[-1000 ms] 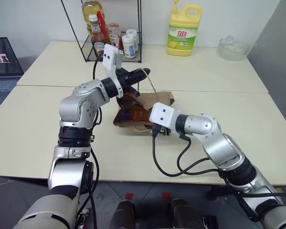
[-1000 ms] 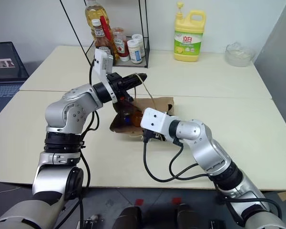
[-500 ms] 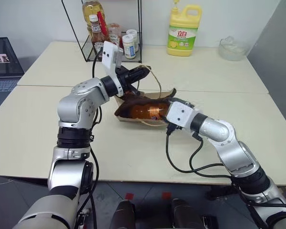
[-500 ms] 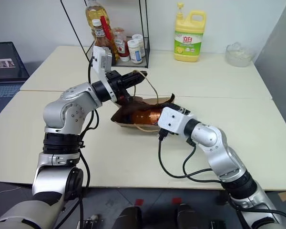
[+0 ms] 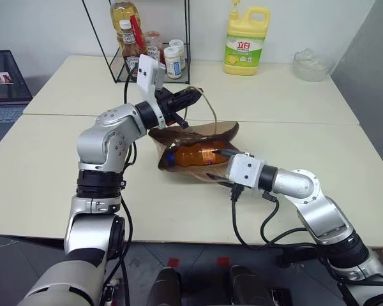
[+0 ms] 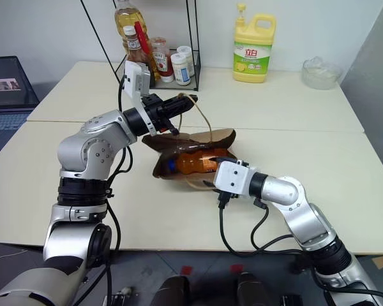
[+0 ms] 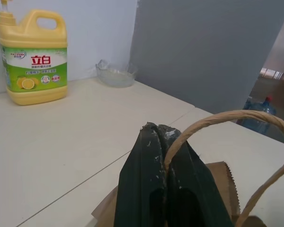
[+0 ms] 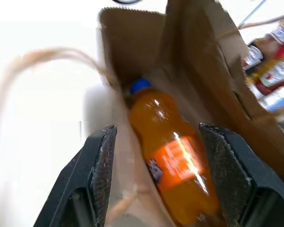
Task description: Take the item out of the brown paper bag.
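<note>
The table [image 5: 293,108] is two pale tops butted together, its side edges cut off by the frame. On it the brown paper bag [image 5: 220,129] stands upright near the middle, mouth upward and held agape. The bag's left end is in view below the left gripper.

Inside the bag lies the item [image 8: 173,156], an orange-filled bottle with its blue cap [image 8: 140,85] pointing to the bag's left end; its base runs out of the wrist picture and its orange label is too blurred to read.

The left gripper [image 7: 160,137] is raised above the bag, its fingers pressed together on the twine handle [image 7: 227,118], which loops up from the bag's upper lip. The right gripper [image 8: 156,137] sits at the bag's mouth, its fingers [image 8: 102,161] spread partway to either side of the bottle and clear of it.

At the table's back edge stands a black wire rack [image 5: 154,64] holding a tall oil bottle [image 5: 123,14], cut off at the top, a ketchup bottle [image 5: 128,43] and small white jars [image 5: 173,60]; their writing is too small to read. Further right stands a yellow detergent jug [image 7: 32,56] with Chinese characters on a green label, and beyond it a clear glass bowl [image 7: 114,75]. A laptop [image 5: 3,89] shows at the left edge.
</note>
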Available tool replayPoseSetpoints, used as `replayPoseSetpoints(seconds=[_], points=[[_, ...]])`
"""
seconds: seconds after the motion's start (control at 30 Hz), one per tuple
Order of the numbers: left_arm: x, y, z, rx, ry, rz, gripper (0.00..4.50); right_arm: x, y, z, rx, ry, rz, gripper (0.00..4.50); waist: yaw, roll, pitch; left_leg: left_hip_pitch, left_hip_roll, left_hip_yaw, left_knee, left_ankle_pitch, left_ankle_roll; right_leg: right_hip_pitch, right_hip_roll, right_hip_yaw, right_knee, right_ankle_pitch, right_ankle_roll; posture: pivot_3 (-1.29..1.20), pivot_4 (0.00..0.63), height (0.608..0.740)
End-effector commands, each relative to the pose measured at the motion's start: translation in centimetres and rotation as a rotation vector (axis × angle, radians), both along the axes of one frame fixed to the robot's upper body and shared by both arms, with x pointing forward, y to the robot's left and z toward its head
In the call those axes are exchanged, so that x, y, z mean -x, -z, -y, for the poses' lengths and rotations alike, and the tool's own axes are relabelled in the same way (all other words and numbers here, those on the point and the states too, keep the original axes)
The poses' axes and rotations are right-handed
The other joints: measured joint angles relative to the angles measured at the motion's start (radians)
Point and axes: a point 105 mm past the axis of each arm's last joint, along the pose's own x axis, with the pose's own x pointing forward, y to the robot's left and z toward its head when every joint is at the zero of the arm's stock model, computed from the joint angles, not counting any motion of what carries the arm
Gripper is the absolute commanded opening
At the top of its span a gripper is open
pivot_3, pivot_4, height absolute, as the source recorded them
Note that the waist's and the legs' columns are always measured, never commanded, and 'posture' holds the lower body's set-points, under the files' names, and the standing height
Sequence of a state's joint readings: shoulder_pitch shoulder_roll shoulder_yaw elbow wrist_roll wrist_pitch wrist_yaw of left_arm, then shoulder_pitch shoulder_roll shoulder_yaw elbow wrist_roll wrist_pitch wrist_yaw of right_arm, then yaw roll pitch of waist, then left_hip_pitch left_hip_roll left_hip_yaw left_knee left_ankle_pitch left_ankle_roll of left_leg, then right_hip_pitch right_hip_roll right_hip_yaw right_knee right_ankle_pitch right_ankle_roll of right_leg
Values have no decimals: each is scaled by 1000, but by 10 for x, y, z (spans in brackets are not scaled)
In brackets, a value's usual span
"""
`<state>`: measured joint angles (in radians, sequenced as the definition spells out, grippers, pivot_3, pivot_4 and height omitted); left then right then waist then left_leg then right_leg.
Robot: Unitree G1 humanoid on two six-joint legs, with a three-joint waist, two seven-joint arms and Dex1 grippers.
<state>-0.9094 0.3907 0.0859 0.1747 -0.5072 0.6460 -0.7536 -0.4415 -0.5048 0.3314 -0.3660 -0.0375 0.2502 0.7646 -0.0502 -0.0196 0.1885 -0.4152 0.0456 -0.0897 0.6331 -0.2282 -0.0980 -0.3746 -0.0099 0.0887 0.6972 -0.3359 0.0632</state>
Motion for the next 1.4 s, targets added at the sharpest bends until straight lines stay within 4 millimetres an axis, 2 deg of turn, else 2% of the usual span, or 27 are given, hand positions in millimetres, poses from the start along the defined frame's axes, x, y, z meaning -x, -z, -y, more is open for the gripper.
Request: replayPoseSetpoints(seconds=[0.03,0.23,0.47,0.83,1.0,1.23,1.4], points=[[5,-13,-1,19,5,48,0,-3,-18,2,-20,31,87,2896,0,0,0,0,0,0,0,0,0,0,0,0,0,0,0,0,150,740],[4,-12,-3,20,-1,45,0,-35,-45,8,-96,257,277,2896,-1,0,0,0,0,0,0,0,0,0,0,0,1,0,0,0,150,740],[4,-12,-2,21,3,42,0,-49,-63,16,-150,417,440,2896,3,0,0,0,0,0,0,0,0,0,0,0,0,0,0,0,150,740],[4,-12,-1,24,5,41,0,-63,-70,22,-176,598,571,2896,-1,0,0,0,0,0,0,0,0,-1,0,0,1,0,0,0,150,740],[4,-12,-1,25,5,40,0,-69,-81,30,-226,673,600,2896,-1,0,0,0,0,0,0,0,0,-1,0,0,1,0,0,0,150,740],[4,-11,-1,25,6,40,0,-73,-97,59,-252,783,667,2896,-1,0,0,0,0,0,0,0,0,-1,0,0,1,0,0,0,150,740],[4,-11,0,27,7,41,0,-67,-113,56,-385,772,662,2896,-7,0,0,0,0,0,0,0,0,-1,0,0,1,0,0,0,150,740]])
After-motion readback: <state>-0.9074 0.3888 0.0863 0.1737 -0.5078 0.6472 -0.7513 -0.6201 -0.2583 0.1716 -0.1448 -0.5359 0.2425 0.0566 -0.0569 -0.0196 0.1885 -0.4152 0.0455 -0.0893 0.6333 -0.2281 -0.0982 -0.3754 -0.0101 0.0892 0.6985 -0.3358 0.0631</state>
